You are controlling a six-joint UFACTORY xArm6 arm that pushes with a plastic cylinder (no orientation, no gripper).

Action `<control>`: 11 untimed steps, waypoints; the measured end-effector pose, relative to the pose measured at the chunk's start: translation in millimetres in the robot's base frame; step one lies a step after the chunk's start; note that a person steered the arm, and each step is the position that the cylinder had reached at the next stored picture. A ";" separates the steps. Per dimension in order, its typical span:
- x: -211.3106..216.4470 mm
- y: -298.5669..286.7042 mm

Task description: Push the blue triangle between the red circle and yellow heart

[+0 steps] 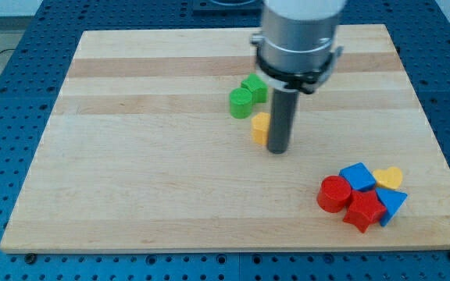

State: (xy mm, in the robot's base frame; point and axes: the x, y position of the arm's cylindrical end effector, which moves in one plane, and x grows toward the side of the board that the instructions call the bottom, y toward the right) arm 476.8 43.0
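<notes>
The blue triangle (pixel 393 204) lies at the view's lower right, at the right end of a tight cluster. The red circle (pixel 333 193) is at the cluster's left end. The yellow heart (pixel 390 177) sits just above the blue triangle. A blue block (pixel 358 176) and a red star-like block (pixel 364 211) lie between them. My tip (pixel 277 150) rests on the board near the middle, well up and to the left of the cluster, touching or just right of a yellow block (pixel 261 127).
Two green blocks (pixel 247 96) sit together above the yellow block, left of the rod. The wooden board (pixel 131 156) lies on a blue perforated table; its right edge is close to the cluster.
</notes>
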 end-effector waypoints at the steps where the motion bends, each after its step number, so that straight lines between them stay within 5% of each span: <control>1: -4.0 -19.8; 2: 2.5 -4.6; 5: 0.7 274.1; 6: 14.1 302.3; 7: 18.3 302.1; 9: 108.9 301.6; 11: 130.7 237.9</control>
